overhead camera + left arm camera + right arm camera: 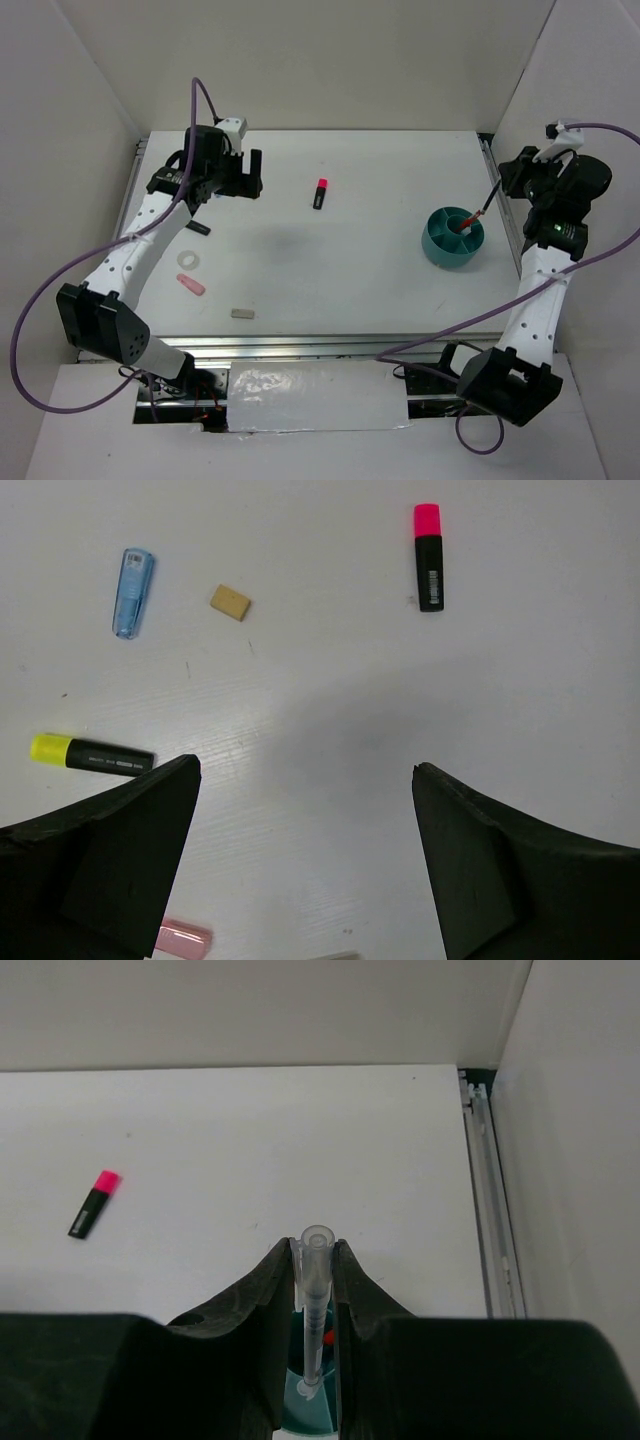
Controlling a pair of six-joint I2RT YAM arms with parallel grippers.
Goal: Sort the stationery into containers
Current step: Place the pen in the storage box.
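a: so, where was the clear pen (316, 1295)?

b: pinched between the fingers of the right gripper (317, 1252), which were closed tight on it. its long axis ran almost upright, open end up, lower tip in the air above the teal cup (432, 243) near the right edge of the table (380, 290). something red showed in the cup.

a: and the left gripper (305, 770)?

b: jaws spread wide, gripping nothing, above bare table at the far left.

a: what lay loose?

b: a pink-capped highlighter (320, 193) near the middle of the far half, well apart from the cup, long axis running near to far with the cap at the far end. on the left wrist view, a yellow-capped highlighter (90, 753) lay crosswise, cap to the view's left, with a blue clip (132, 592) and a tan eraser (230, 602) beyond it. nearer the arm bases were a white tape ring (187, 260), a pink eraser (190, 285) and a grey eraser (242, 313).
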